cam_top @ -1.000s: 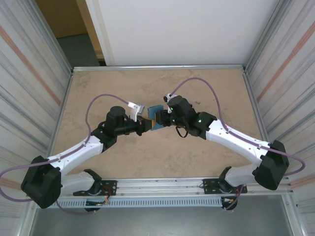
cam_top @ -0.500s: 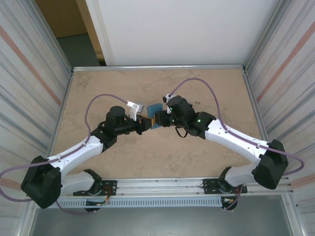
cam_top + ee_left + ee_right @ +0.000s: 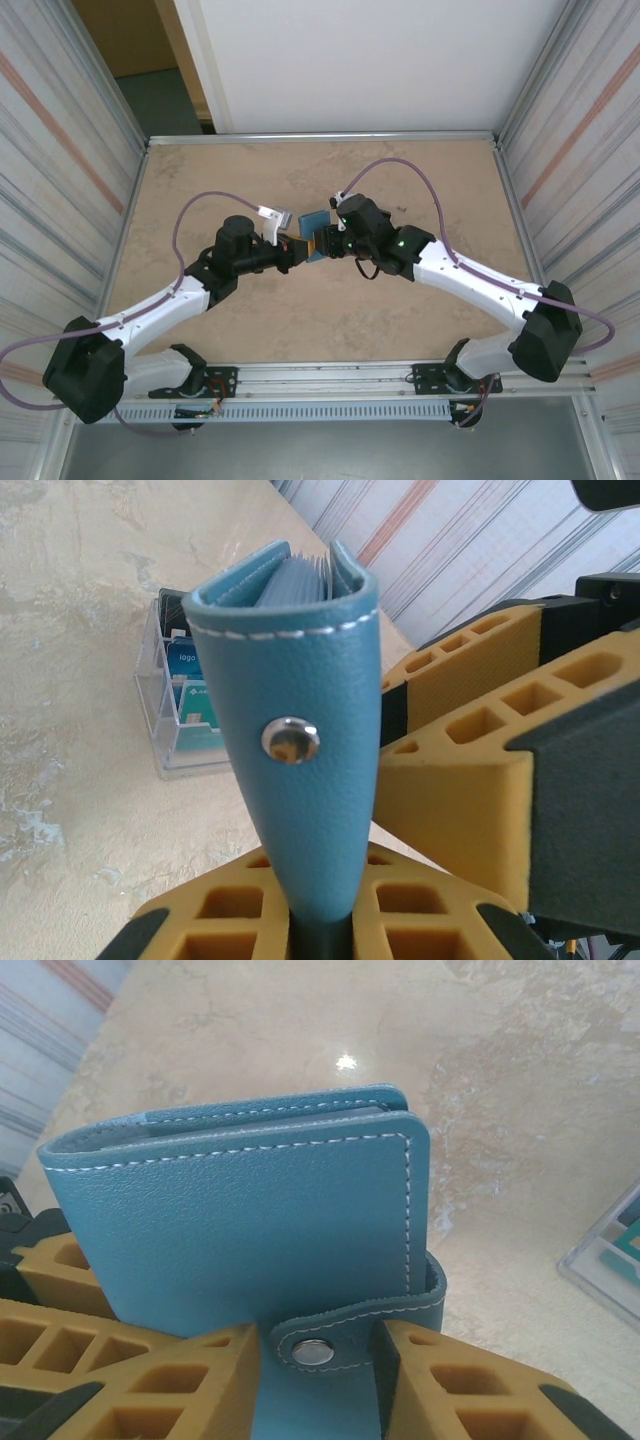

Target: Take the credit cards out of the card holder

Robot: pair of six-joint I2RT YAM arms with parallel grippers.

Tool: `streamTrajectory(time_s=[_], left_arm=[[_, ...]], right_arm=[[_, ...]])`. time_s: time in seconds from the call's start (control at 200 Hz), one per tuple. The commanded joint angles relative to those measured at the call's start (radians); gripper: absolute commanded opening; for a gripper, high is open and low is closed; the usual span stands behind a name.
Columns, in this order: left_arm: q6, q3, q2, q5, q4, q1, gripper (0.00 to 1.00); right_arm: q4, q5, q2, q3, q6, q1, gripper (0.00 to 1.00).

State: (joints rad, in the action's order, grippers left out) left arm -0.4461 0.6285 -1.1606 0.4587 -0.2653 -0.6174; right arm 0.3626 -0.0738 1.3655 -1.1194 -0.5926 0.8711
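Beige marbled tabletop (image 3: pixel 420 170), white back wall (image 3: pixel 380 60), ribbed panels (image 3: pixel 55 150) — L/R

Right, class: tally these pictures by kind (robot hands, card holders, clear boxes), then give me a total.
Hands: 2, the left hand and the right hand
Card holder: 1
Clear box: 1
Total: 4

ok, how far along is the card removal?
Done: the card holder is off the table, clamped by the left hand. In hand: the right hand grips its strap, which looks still snapped. Left: unsnap, open, empty it; layers still fill its top edge. The clear box behind holds cards, origin unclear.
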Motion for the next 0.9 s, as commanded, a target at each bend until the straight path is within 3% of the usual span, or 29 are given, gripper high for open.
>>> streamTrajectory(time_s=[0.0,0.366,0.897], left_arm=[[0.0,0.042,0.013,0.025,-0.078,-0.004,0.0],[-0.002,0.04,0.012,0.014,-0.075,0.0,0.0],[0.001,0.031,0.023,0.011,-0.062,0.004,0.0]], right_arm=[[0.04,-0.031,0.017,-0.027,-0.019,-0.003,0.31],[0.039,-0.036,0.001,-0.016,-0.027,-0.013,0.18],[0.016,-0.03,-0.04,0.015,-0.033,-0.025,0.12]])
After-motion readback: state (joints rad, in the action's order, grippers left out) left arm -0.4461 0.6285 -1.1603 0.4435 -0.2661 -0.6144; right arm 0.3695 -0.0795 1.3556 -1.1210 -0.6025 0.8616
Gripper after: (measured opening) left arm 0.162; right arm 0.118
